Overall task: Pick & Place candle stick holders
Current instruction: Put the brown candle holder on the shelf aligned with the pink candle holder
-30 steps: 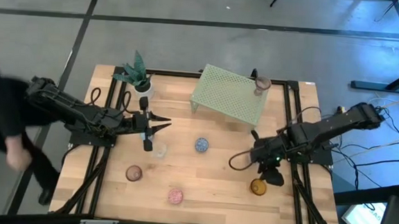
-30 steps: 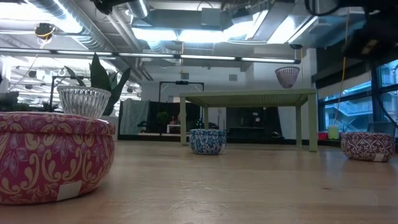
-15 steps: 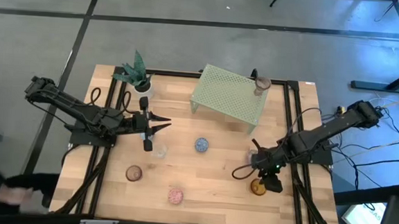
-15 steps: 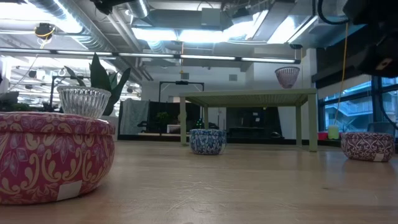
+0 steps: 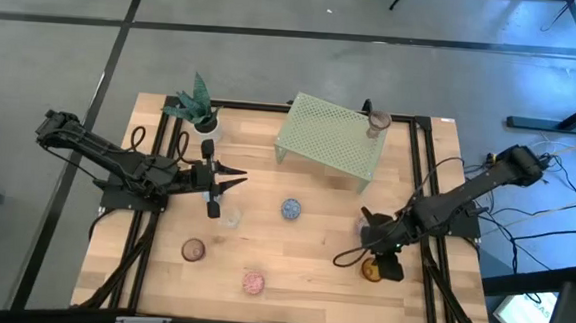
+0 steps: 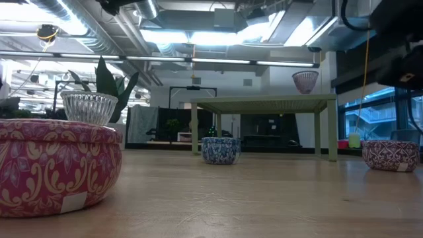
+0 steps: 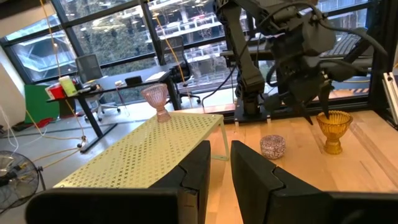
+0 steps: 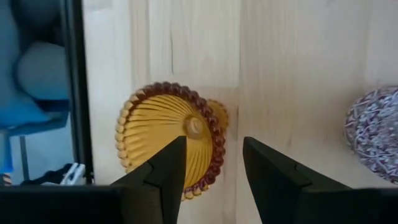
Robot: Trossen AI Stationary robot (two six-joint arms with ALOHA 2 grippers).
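An amber stemmed candle stick holder (image 8: 168, 149) stands upright near the table's right near corner (image 5: 369, 272). My right gripper (image 8: 214, 149) hangs open just above it, pointing steeply down, one finger over the bowl and the other beyond its rim, clear of it in the left wrist view (image 7: 316, 106). A purple patterned holder (image 7: 272, 146) sits beside it. On the table also stand blue (image 5: 291, 210), clear (image 5: 230, 216), brownish (image 5: 193, 249) and pink (image 5: 253, 282) holders. A pink goblet (image 5: 377, 122) stands on the green rack (image 5: 325, 134). My left gripper (image 5: 235, 181) waits level at the left, narrowly open and empty.
A small white pot with a green plant (image 5: 197, 108) stands at the far left corner. Black rails (image 5: 423, 170) run along both table sides, close to the amber holder. Bare wood lies between the blue holder and the near edge.
My right gripper has sunk toward the amber holder, shifting a little toward the table's near edge and tipping further downward; its finger gap looks unchanged. A person at the table's left has moved out of the high view.
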